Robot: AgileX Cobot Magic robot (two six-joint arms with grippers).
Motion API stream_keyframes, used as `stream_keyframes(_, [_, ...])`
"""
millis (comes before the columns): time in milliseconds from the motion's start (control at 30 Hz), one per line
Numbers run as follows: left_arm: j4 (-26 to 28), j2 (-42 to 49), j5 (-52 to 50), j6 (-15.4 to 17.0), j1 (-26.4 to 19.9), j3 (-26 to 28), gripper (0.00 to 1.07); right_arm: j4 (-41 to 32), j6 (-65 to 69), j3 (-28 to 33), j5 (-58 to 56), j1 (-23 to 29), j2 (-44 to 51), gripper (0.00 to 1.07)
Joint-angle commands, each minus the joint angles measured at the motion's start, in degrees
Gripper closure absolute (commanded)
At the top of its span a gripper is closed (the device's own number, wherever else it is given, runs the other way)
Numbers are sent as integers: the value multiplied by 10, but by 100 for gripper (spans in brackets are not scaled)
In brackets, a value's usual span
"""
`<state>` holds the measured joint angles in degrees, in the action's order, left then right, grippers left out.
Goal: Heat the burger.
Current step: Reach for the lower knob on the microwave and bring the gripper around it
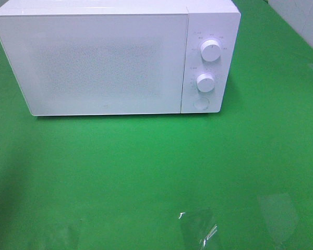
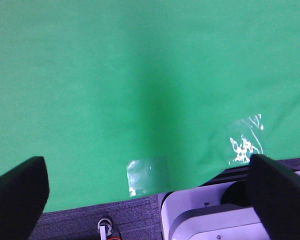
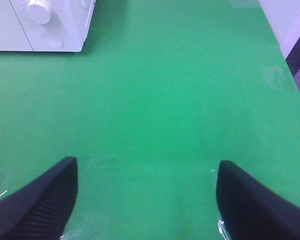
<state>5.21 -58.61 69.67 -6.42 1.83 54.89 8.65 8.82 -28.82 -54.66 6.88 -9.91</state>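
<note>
The burger is out of view in every frame. A white microwave (image 1: 115,57) stands at the back of the green table with its door shut; its two knobs and round button sit on its right panel, and a corner of it shows in the right wrist view (image 3: 45,25). My left gripper (image 2: 145,200) is open, black fingers (image 2: 17,195) spread wide over the table's front edge, nothing between them. My right gripper (image 3: 145,200) is open too, over bare green cloth in front and to the right of the microwave. Neither gripper shows in the high view.
Green cloth (image 1: 156,166) covers the table. Clear tape patches (image 1: 198,229) lie near the front edge. A white robot base (image 2: 215,215) and grey floor show below the table edge in the left wrist view. The table's right edge (image 3: 290,75) runs beside a wall.
</note>
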Motion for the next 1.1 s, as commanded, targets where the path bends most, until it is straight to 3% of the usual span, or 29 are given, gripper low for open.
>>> stream_keyframes(33, [1, 80, -1, -4, -2, -68, 6, -2, -1, 1, -1, -1, 5, 35])
stream_keyframes(200, [1, 183, -22, -11, -2, -144, 6, -2, -1, 1, -1, -1, 5, 35])
stream_keyframes(300, [1, 199, -22, -11, -2, -155, 6, -2, -1, 1, -1, -1, 5, 35])
stream_keyframes(333, [0, 251, -22, -11, -2, -195, 7, -2, -1, 1, -1, -1, 5, 35])
stream_keyframes(433, [0, 299, -22, -11, -2, -226, 7, -2, -1, 1, -1, -1, 5, 35])
stream_keyframes(933, [-5, 449, -83, -12, -2, -252, 7, -2, -1, 1, -1, -1, 5, 35])
stream_keyframes(1100, [17, 494, -84, 5, -1, -252, 7, -2, -1, 1, -1, -1, 5, 35])
